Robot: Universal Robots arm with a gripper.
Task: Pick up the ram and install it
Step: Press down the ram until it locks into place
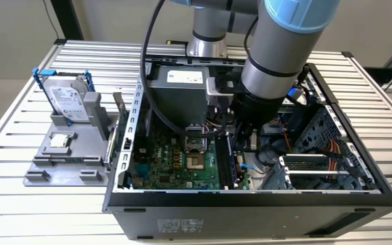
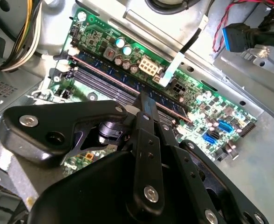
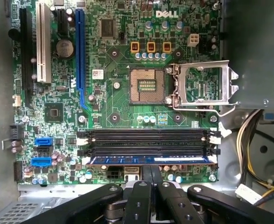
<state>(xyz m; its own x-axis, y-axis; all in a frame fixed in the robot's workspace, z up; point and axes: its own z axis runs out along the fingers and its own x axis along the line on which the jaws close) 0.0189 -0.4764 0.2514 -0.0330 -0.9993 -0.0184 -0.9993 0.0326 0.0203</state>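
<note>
Arm point(image 1: 277, 61) is down inside the open PC case point(image 1: 250, 214), which stands on the slatted table point(image 1: 19, 224). Gripper point(image 3: 152, 169) sits over the memory slots; in the exterior view that's at 3 o'clock of the bare CPU socket point(image 1: 194, 149). The claw is narrow: the fingers point(image 3: 142, 186) are drawn together with no gap visible between them, and nothing is clamped in them. In the second wrist view the gripper's point(image 2: 145, 99) tip is at the ram's upper edge, roughly mid-length (touching or just off it, can't say which). The ram point(image 3: 151, 159) lies along the slot nearest the gripper, parallel to the empty black slots point(image 3: 146, 137) beside it, on the green motherboard point(image 3: 109, 56). Whether the end clips have latched I can't tell. The socket's metal retention frame point(image 3: 202, 86) is flipped open. In the exterior view, at 9 o'clock of the case, is the grey fixture tray point(image 1: 43, 176): the hard drive point(image 1: 70, 99) in its blue frame stands upright at the tray's 12 o'clock end, and the small silver processor chip point(image 1: 59, 140) lies flat near the tray's middle.
</note>
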